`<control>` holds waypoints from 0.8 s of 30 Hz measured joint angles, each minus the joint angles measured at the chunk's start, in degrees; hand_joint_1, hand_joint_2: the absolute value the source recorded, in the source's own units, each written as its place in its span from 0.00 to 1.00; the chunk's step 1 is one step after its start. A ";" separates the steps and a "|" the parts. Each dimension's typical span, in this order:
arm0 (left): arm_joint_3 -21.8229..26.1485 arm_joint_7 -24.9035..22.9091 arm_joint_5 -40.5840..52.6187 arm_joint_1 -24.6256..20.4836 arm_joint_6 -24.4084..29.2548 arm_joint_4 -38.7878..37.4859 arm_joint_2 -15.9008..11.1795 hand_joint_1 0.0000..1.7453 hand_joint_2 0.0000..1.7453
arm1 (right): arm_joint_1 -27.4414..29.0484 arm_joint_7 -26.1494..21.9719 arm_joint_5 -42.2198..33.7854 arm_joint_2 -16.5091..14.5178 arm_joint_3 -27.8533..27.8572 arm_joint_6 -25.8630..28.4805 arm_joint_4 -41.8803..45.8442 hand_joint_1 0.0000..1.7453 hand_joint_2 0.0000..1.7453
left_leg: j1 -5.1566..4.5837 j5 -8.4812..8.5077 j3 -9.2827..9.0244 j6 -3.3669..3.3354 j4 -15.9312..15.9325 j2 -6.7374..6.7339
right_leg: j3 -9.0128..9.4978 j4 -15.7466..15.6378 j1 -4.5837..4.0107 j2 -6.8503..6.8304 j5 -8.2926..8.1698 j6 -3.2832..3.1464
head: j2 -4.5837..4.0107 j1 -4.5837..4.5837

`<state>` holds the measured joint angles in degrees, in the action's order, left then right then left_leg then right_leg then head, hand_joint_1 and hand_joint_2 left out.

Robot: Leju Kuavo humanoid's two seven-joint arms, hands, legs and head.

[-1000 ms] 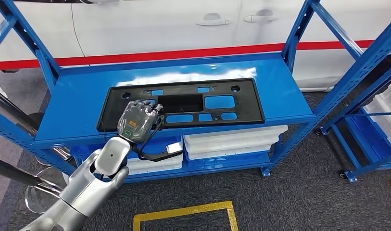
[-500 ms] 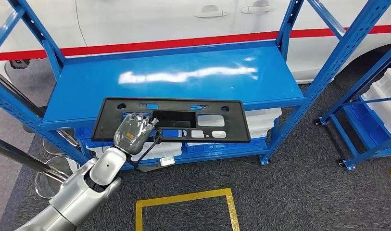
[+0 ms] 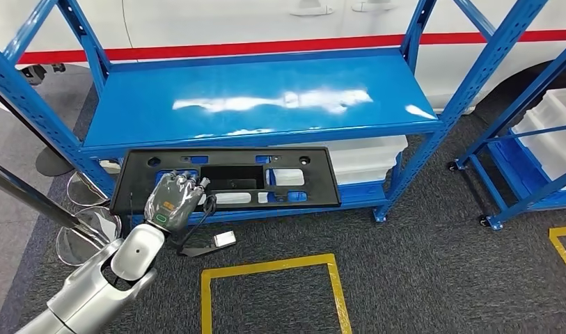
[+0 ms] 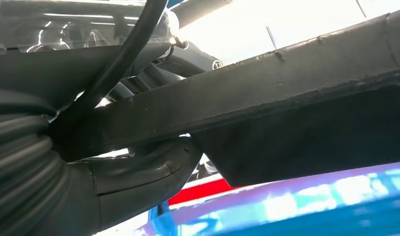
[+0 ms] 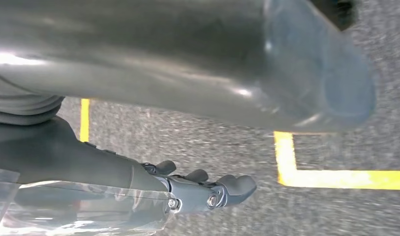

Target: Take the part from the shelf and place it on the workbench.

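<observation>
- Grey carpet (image 3: 419, 278) with a yellow floor marking (image 3: 269, 289) lay nearest me, below my arms.
- My left hand (image 3: 172, 202) gripped the part (image 3: 228, 179), a long black panel with cut-outs, at its near left portion: fingers lay over the top face, and the left wrist view showed the thumb (image 4: 153, 164) pressed beneath the panel edge.
- At that instant the part was off the shelf (image 3: 259, 97), held roughly level in front of it and clear of the blue top deck.
- My right hand (image 5: 198, 189) hung over the carpet, holding nothing, fingers loosely extended and slightly curled.
- Judgement on the step in hand: the grip sat far off centre, so the long free end would tend to droop or swing. I assessed that the carry should be slow, with the panel kept level and its right end kept clear of the blue upright (image 3: 468, 97).
- A small white tag on a dark cable (image 3: 224, 239) dangled beneath the panel; snagging was a risk.
- Comparison of views: the head view gave the panel's full length and its position relative to the shelf; the left wrist view alone confirmed thumb contact underneath.
- White bins (image 3: 367, 156) sat on the lower deck.
- A white vehicle with a red stripe (image 3: 266, 49) stood farthest back.
</observation>
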<state>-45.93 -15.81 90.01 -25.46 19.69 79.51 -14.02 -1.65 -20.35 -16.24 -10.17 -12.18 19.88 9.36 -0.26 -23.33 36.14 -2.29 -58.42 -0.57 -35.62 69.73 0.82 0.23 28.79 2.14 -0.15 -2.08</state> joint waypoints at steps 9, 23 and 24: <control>-4.34 -5.59 0.00 0.14 0.96 2.13 -2.81 1.00 1.00 | -0.16 0.64 -0.06 0.12 0.29 0.33 0.02 0.00 0.00 | 0.35 -5.11 3.81 2.62 -6.38 0.31 | 5.88 -13.60 -0.29 -0.14 -1.50 -3.22 | 0.00 0.00; -8.50 -10.74 0.00 -2.55 4.32 4.16 -4.87 1.00 1.00 | 0.14 0.47 0.46 -0.01 0.31 0.80 -0.04 0.00 0.00 | 0.99 -5.02 -5.68 0.79 -0.33 0.35 | -4.17 -7.64 0.50 -0.12 -3.82 0.47 | 0.00 0.02; -8.57 -10.75 0.00 -2.68 4.34 4.21 -4.96 1.00 1.00 | 0.10 0.42 0.46 -0.01 0.31 0.83 -0.04 0.00 0.00 | 0.95 -4.31 -4.88 0.36 -0.33 0.22 | -5.05 -4.74 0.50 -0.17 -0.75 0.55 | 0.00 0.02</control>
<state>-54.50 -26.55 90.01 -28.14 24.03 83.72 -18.98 -1.54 -19.93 -15.78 -10.19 -11.87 20.71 9.32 0.69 -27.64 31.27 -1.93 -58.75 -0.35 -40.67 64.99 1.33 0.07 28.04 2.68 -0.15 -2.05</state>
